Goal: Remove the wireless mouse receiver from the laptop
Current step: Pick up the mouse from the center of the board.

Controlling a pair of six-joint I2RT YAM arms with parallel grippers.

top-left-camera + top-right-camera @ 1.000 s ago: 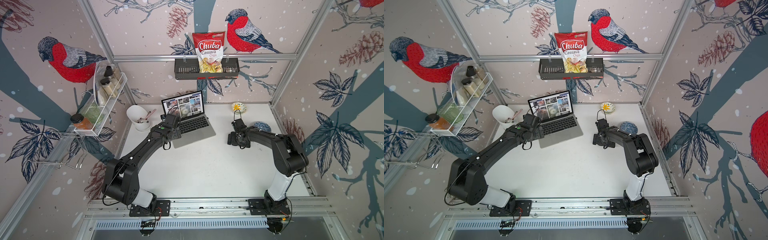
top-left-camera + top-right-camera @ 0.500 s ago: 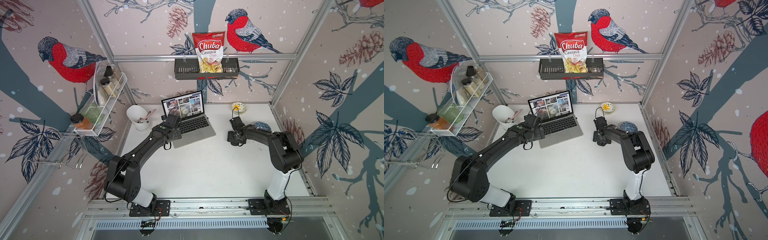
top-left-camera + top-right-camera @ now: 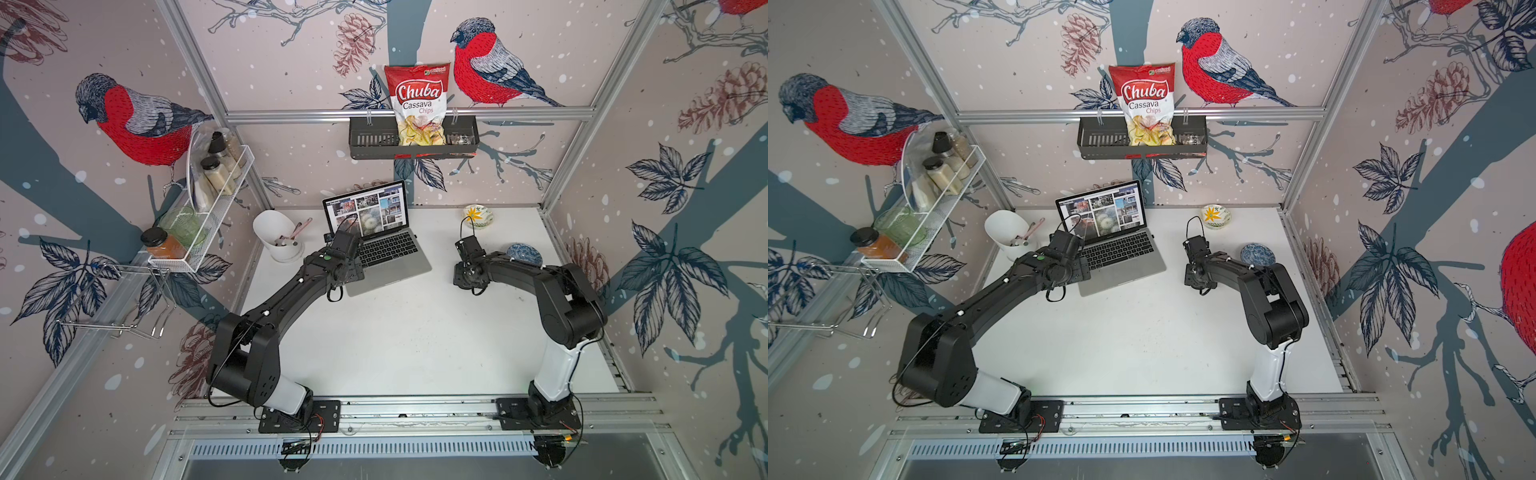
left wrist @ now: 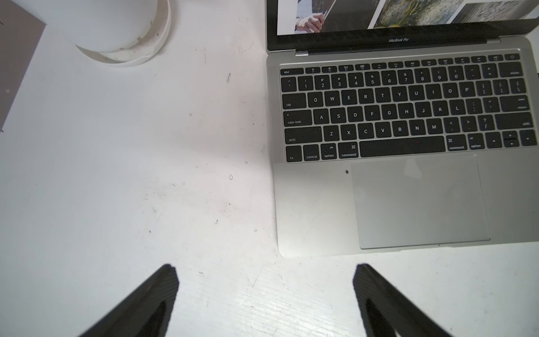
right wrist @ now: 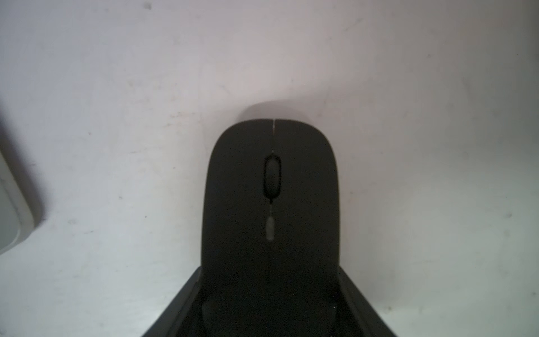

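The silver-grey laptop (image 3: 395,268) (image 3: 1127,270) (image 4: 420,204) stands open at the back of the white table, its screen showing photos. On its right edge near the hinge shows a tiny dark stub, the wireless mouse receiver (image 3: 414,237) (image 3: 1152,237). My left gripper (image 4: 265,267) (image 3: 351,272) hovers open over bare table off the laptop's front left corner, holding nothing. My right gripper (image 5: 269,268) (image 3: 467,279) points down at the table right of the laptop. Its fingers (image 5: 189,291) press both sides of a black mouse (image 5: 271,181), which the top views hide under the gripper.
A white cup (image 3: 278,237) (image 4: 116,29) with utensils stands left of the laptop. A flowered dish (image 3: 478,216) and a blue dish (image 3: 524,254) sit at the back right. A wire shelf (image 3: 208,199) with jars and a black basket (image 3: 415,137) with a chips bag hang on the walls.
My right gripper has shifted slightly left and its jaws have closed in from wide open onto the mouse's sides. The left arm has stayed where it was.
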